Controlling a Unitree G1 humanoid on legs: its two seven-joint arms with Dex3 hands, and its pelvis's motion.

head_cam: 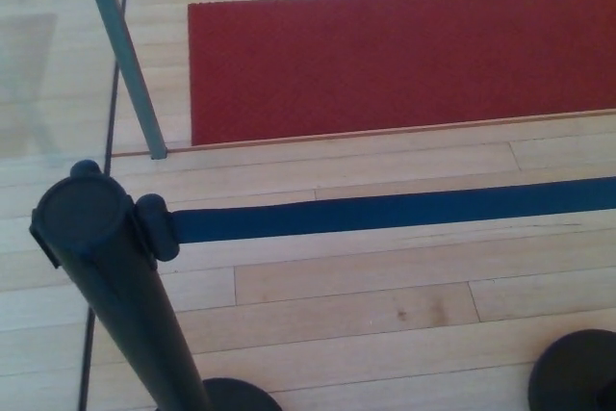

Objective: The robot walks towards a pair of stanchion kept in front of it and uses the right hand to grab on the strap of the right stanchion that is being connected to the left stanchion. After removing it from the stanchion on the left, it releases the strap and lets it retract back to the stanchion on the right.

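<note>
The dark blue strap (385, 209) runs nearly level across the head view, its long axis going from the clip (156, 226) on the head of the left stanchion (91, 238) out past the right edge of the picture, rising slightly that way. It hangs taut above the pale wood floor (346, 295), still hooked on at the left post. Neither hand is in view, so whether their fingers are apart or together cannot be told, and the strap's place can only be judged against where the right hand would enter: from the right side of the picture, which makes it probably the nearer hand to the strap's free run. The reach would then go leftward along the strap to the clip. Behind lie a red carpet (404, 55) and a glass panel's grey post (123, 50); a round black base (577, 372) sits lower right.
</note>
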